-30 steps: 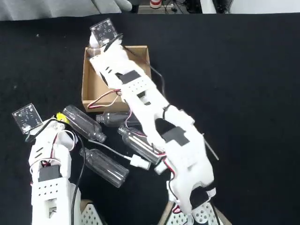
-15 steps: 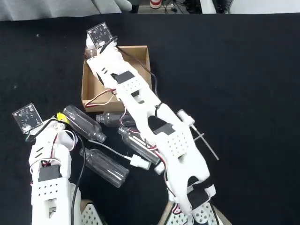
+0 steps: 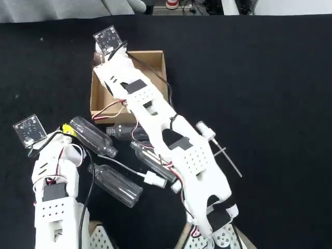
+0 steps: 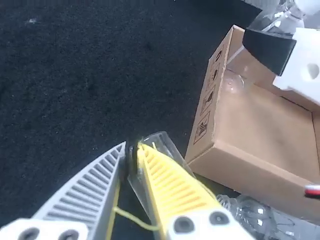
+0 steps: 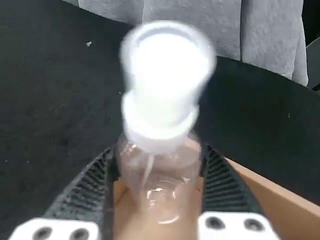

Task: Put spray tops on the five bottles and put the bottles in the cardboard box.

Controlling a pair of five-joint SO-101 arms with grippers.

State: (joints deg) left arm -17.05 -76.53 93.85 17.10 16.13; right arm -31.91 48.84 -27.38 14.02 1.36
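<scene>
My right gripper (image 5: 159, 167) is shut on a clear bottle (image 5: 160, 195) capped with a white spray top (image 5: 167, 75). It holds the bottle over the far left corner of the cardboard box (image 5: 285, 200). From above, that gripper (image 3: 102, 53) stands at the box (image 3: 98, 101). My left gripper (image 4: 133, 148) is shut on nothing, over the base end of a clear bottle (image 4: 162, 145) lying beside the box (image 4: 250, 135). Seen from above, the left gripper (image 3: 67, 129) is at the end of this uncapped bottle (image 3: 93, 136).
Three more uncapped bottles lie in front of the box: one (image 3: 116, 184) near the left arm, one (image 3: 150, 160) and one (image 3: 122, 132) partly under the right arm. A loose spray top (image 3: 155, 180) lies between them, and another spray top (image 3: 206, 130) lies right of the arm.
The right arm has carried its capped bottle a little left and slightly to the front over the box's far corner, and its forearm has shifted, uncovering the spray top on the right. The left arm has stayed still.
</scene>
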